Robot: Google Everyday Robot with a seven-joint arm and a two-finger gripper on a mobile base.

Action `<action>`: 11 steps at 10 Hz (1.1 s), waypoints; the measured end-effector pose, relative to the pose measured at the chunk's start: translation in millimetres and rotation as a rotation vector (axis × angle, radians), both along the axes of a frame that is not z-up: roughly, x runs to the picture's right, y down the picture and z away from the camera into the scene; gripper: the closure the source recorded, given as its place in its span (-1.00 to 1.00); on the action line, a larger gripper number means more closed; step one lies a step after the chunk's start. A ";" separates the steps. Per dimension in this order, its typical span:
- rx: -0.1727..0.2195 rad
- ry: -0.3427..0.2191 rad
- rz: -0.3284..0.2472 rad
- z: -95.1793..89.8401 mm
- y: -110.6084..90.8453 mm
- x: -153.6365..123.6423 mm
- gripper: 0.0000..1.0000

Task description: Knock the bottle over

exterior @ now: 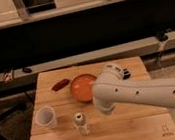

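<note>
End effector (106, 108) well above wooden table (131, 127), just right of slim clear upright bottle (81, 124); grip state: cannot tell.

The only camera stands high at the near side of the wooden table (136, 127) and looks down and forward across its whole top to the dark wall (76, 41) behind, rather near, with the arm (150, 91) crossing from the right edge and the gripper (106, 110) near the middle of the view.
</note>
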State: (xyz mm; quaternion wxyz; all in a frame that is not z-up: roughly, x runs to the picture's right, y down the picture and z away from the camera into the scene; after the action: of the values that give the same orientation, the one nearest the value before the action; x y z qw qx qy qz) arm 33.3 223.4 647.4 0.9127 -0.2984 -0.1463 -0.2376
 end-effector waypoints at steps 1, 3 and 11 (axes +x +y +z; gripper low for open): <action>-0.003 -0.012 -0.011 1.2 1.9 -2.5 0.86; -0.002 -0.042 -0.034 2.5 3.7 -17.4 0.99; -0.003 -0.130 -0.089 10.4 5.3 -69.4 0.99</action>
State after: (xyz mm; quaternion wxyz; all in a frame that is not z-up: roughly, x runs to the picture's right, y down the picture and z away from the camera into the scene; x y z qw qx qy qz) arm -36.1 228.7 657.8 0.8894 -0.2901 -0.1922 -0.2963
